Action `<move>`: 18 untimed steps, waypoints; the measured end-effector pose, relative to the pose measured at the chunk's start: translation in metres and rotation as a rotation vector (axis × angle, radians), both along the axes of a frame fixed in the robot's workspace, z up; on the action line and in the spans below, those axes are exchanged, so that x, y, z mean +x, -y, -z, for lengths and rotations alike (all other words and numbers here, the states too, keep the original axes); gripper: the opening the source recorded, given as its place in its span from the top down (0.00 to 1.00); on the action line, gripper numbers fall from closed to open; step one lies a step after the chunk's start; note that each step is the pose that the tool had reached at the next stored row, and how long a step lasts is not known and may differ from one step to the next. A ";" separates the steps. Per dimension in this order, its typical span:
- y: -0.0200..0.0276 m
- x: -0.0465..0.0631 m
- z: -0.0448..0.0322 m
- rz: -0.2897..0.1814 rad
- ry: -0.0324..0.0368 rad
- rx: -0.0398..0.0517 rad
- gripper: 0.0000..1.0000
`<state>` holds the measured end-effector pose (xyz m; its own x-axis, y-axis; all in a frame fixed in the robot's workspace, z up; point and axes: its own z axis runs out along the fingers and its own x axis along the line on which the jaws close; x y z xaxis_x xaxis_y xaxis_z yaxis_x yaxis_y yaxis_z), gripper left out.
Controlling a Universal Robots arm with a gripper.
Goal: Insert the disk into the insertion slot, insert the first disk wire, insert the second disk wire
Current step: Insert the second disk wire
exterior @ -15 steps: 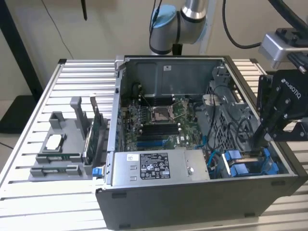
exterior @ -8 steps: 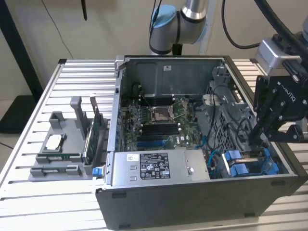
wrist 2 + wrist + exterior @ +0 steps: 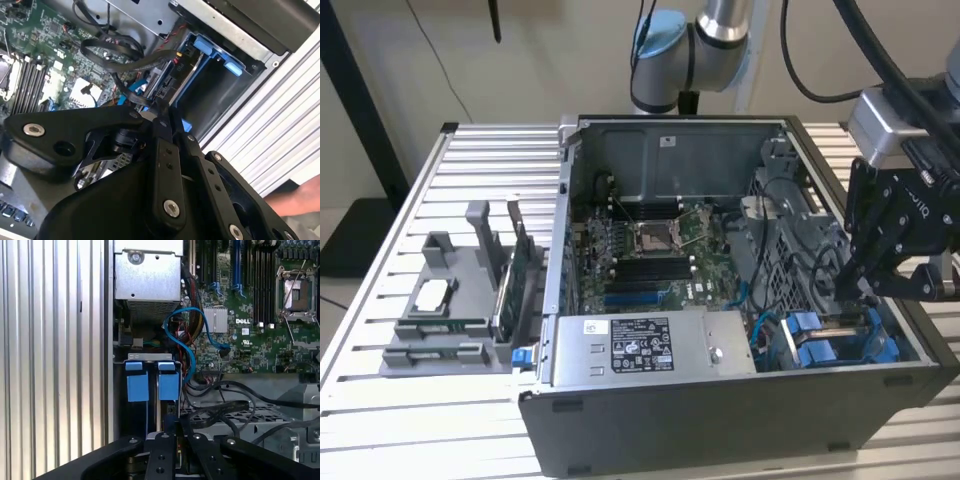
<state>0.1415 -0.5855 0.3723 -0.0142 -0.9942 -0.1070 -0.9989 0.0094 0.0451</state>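
- Your gripper (image 3: 868, 285) hangs inside the open computer case (image 3: 620, 420), at the exterior view's right, fingers drawn close together on a black cable connector (image 3: 159, 109)
- The disk (image 3: 168, 385), in its blue carrier, sits in the insertion slot (image 3: 150, 357) beside a second blue carrier (image 3: 137, 386)
- A blue cable (image 3: 186, 330) loops near the motherboard (image 3: 260, 340)

My arm (image 3: 705, 40) reaches in from behind, its grey joints high at the back, and my wrist hangs at the exterior view's right. My gripper (image 3: 868, 272) is black and points downward with a slight tilt. In both wrist views my fingers (image 3: 162, 150) lie pressed close together, narrowing to a pinched tip (image 3: 172, 427).
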 end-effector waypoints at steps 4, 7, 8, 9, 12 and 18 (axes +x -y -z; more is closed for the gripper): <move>0.0029 -0.003 0.0014 0.000 0.0310 0.0025 0.84; 0.0056 -0.008 0.0031 0.000 0.0572 0.0031 0.84; 0.0059 -0.010 0.0036 0.000 0.0625 0.0027 0.84; 0.0060 -0.012 0.0047 0.000 0.0685 0.0026 0.84; 0.0060 -0.013 0.0082 0.000 0.0873 0.0028 0.84; 0.0054 -0.015 0.0137 -0.001 0.1040 0.0032 0.84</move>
<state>0.1261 -0.5910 0.3586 -0.0023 -0.9938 -0.1110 -0.9982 0.0089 -0.0588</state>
